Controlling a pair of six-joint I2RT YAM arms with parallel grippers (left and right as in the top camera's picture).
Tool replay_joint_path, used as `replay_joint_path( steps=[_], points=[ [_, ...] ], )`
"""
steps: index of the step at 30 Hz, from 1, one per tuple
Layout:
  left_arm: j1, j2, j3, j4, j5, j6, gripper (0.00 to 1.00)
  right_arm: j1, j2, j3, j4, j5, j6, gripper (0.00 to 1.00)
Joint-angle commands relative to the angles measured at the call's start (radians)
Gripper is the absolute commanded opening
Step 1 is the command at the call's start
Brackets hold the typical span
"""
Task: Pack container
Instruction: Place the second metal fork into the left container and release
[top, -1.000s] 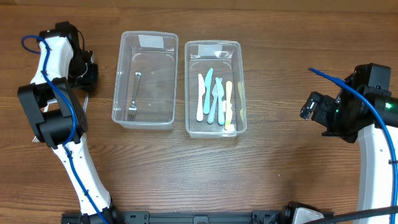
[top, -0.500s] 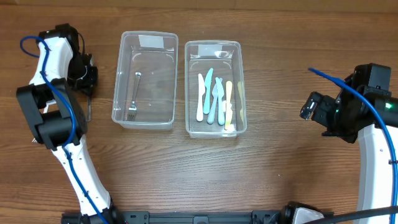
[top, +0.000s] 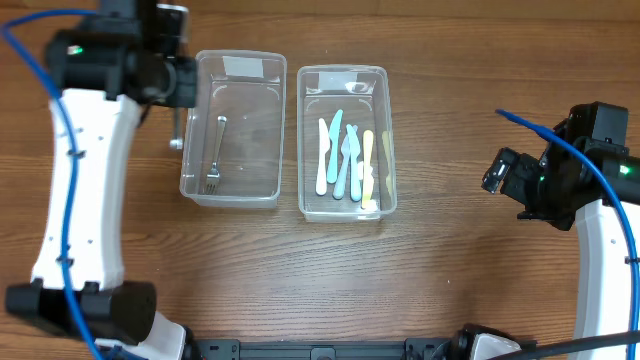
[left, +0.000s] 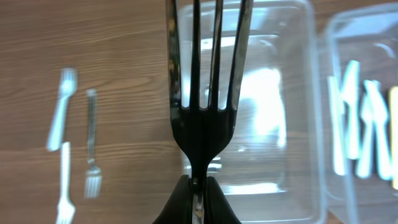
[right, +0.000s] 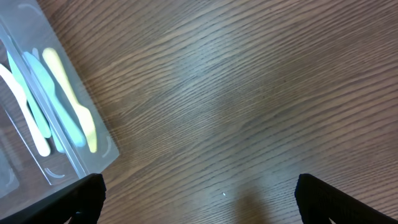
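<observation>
My left gripper (top: 178, 92) is shut on a metal fork (top: 177, 130) and holds it above the table by the left wall of the left clear container (top: 262, 70). In the left wrist view the held fork (left: 205, 93) points tines away from the jaws (left: 198, 193), over that container's (left: 292, 124) left side. One fork (top: 215, 155) lies in that container. The right clear container (top: 342, 205) holds several pastel plastic knives (top: 345, 155). My right gripper (top: 497, 170) is open and empty over bare table at the far right; it also shows in the right wrist view (right: 199, 205).
Three loose forks (left: 62, 118) (left: 92, 149) (left: 62, 186) lie on the wood table left of the containers; in the overhead view my left arm hides them. The knife container's corner (right: 99, 155) shows in the right wrist view.
My left arm has swung from the table's left side toward the left container, now holding a fork beside its left wall. The right arm has not moved.
</observation>
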Motion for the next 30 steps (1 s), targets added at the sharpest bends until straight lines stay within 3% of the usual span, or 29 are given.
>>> replay_joint_path(
  steps=[1,14,19,24,28,30],
  points=[
    [-0.075,0.109,-0.024,0.01,0.005,-0.046,0.04,0.003,-0.014,0.005,0.003,-0.007,-0.003,1.0],
    [-0.102,0.496,-0.024,0.006,0.066,-0.049,0.05,0.003,-0.014,0.005,0.001,-0.007,-0.003,1.0],
    [-0.102,0.505,-0.019,-0.002,0.076,-0.047,0.43,0.003,-0.014,0.005,0.0,-0.007,-0.003,1.0],
    [-0.101,0.402,0.046,-0.07,0.01,-0.04,0.47,0.003,-0.014,0.005,0.001,-0.007,-0.003,1.0],
    [-0.08,0.156,0.099,-0.105,-0.066,-0.037,0.68,0.003,-0.014,0.005,0.0,-0.006,-0.003,1.0],
    [-0.053,0.039,0.099,-0.113,-0.081,-0.037,0.72,0.003,-0.014,0.005,0.0,-0.006,-0.003,1.0]
  ],
)
